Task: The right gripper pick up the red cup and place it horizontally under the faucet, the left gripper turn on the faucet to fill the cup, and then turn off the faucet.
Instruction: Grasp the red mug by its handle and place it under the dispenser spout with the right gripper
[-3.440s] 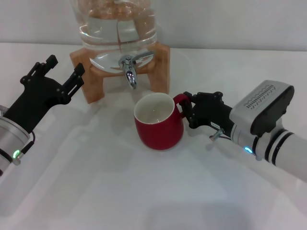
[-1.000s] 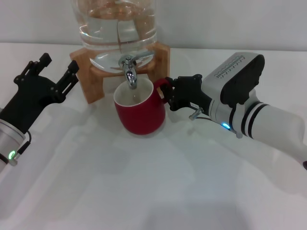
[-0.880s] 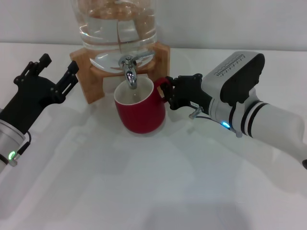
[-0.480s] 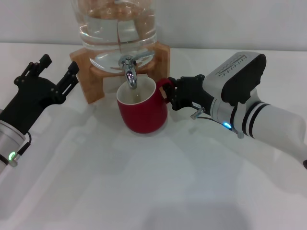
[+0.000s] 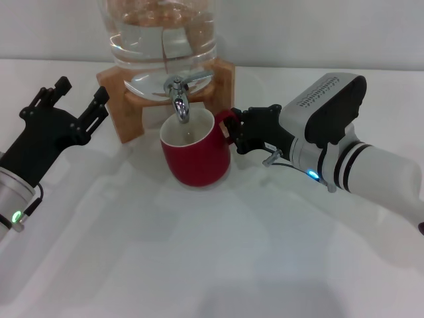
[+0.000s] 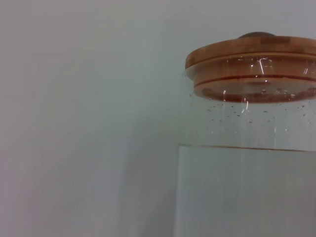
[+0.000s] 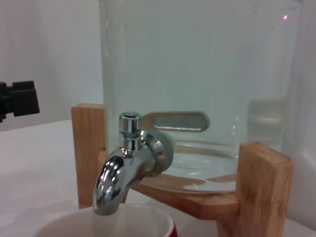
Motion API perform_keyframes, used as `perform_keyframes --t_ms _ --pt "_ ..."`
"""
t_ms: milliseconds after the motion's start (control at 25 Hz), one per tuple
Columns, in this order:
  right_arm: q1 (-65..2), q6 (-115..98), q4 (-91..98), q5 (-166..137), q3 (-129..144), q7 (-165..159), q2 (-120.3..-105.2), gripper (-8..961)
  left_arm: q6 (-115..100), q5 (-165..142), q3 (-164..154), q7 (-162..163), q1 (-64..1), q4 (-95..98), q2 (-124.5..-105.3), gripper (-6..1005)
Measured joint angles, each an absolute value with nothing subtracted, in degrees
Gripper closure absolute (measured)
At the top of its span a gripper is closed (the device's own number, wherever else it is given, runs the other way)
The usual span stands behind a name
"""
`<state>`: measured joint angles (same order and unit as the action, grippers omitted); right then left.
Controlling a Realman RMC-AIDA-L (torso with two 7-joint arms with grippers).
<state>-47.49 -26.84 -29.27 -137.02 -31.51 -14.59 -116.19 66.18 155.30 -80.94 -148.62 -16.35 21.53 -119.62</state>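
Glass dominates the scene: a big clear water jar (image 5: 163, 33), well filled and capped with a wooden lid (image 6: 252, 52), sits on a wooden stand (image 5: 126, 106) at the back of the white table (image 5: 199, 265). From the robot's right comes the silver-white arm, and the right gripper (image 5: 237, 138) is clamped on the handle of the red cup (image 5: 195, 156), which is tilted to the left with its cream mouth directly beneath the faucet (image 5: 177, 99); in the right wrist view the spout (image 7: 109, 185) hangs just above the cup's rim. So the first part of the job looks done, with the cup in position under the tap, though the right gripper has not let go. On the robot's left, the left gripper (image 5: 76, 109) waits beside the stand with its fingers apart, near the faucet but not touching it. The flat lever handle (image 7: 177, 121) lies sideways along the jar and no water is visible running, so I judge the tap not yet opened. Filling the cup and closing the tap both appear left to do.
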Motion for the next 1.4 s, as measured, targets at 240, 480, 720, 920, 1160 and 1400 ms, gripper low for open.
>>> perform_keyframes --t_ms 240,480,720,920,1160,1400 --pt "-47.6 -26.7 -29.4 -137.4 -31.4 -14.6 -116.19 803 66.2 155.3 -80.9 -148.6 -16.5 21.4 -119.62 243" --pt "-47.7 -26.4 -29.4 -137.6 -31.0 -14.6 -116.19 801 66.0 155.3 -80.9 -148.6 -16.7 21.4 -119.62 243" --pt "-47.9 -26.1 -29.4 -137.6 -30.7 -14.6 -116.19 799 65.9 155.3 -80.9 -148.6 -16.7 21.4 -119.62 242" --pt "-48.4 -25.7 -29.5 -137.7 -30.5 -14.6 -116.19 790 65.8 155.3 -80.9 -148.6 -16.7 21.4 -119.62 242" --pt "-48.6 -24.7 -29.6 -137.4 -30.7 -14.6 -116.19 728 65.8 155.3 -80.9 -148.6 -16.6 21.4 -119.62 242" --pt "-49.1 -24.0 -29.6 -137.2 -31.0 -15.6 -116.19 678 65.9 155.3 -80.9 -148.6 -16.5 21.4 -119.61 242"
